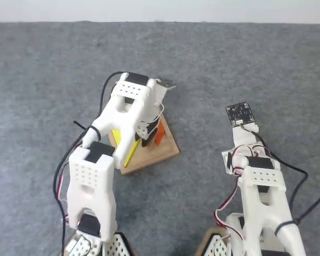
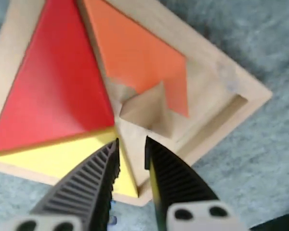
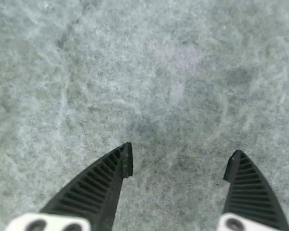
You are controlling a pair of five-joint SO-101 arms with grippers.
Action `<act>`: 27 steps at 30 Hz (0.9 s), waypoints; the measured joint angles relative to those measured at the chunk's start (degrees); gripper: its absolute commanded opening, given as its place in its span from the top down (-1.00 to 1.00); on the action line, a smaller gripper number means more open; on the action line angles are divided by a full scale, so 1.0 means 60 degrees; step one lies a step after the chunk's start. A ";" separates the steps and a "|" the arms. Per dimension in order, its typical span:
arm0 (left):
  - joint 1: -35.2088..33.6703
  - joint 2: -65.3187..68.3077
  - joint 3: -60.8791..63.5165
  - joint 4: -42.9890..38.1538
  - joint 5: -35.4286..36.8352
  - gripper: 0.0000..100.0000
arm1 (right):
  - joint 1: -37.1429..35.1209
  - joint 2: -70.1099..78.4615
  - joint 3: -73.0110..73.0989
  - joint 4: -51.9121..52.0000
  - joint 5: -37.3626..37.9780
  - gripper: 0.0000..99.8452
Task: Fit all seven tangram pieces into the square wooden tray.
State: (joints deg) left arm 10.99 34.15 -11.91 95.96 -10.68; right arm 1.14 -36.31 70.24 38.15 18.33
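The square wooden tray (image 2: 216, 79) lies on grey carpet, and in the high view the tray (image 1: 154, 154) sits under my left arm. Inside it a large red triangle (image 2: 58, 82) lies beside an orange piece (image 2: 139, 53), with a yellow triangle (image 2: 62, 156) along one edge. In the high view the yellow piece (image 1: 131, 152) and the orange piece (image 1: 160, 136) peek out from beneath the arm. A wood-coloured patch (image 2: 144, 108) shows between the pieces. My left gripper (image 2: 131, 142) hangs just over the tray, narrowly open and holding nothing. My right gripper (image 3: 180, 159) stands wide open above bare carpet.
Grey carpet (image 1: 245, 58) covers the whole table. The right arm (image 1: 258, 176) stands well to the right of the tray, with its camera board (image 1: 240, 113) facing up. Both arm bases sit at the near edge.
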 measured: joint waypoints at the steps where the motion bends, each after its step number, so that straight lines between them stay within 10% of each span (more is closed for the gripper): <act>1: 0.0000 -0.0088 -0.0059 0.0044 0.0059 0.81 | 0.0000 0.0000 0.0000 0.0000 0.0000 0.38; 27: 0.0835 -0.0747 -0.0073 -0.1128 0.0484 0.81 | 0.0000 0.0000 0.0000 0.0000 0.0000 0.38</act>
State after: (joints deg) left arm 16.00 29.67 -12.35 89.19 -7.78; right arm 1.14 -36.31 70.24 38.15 18.33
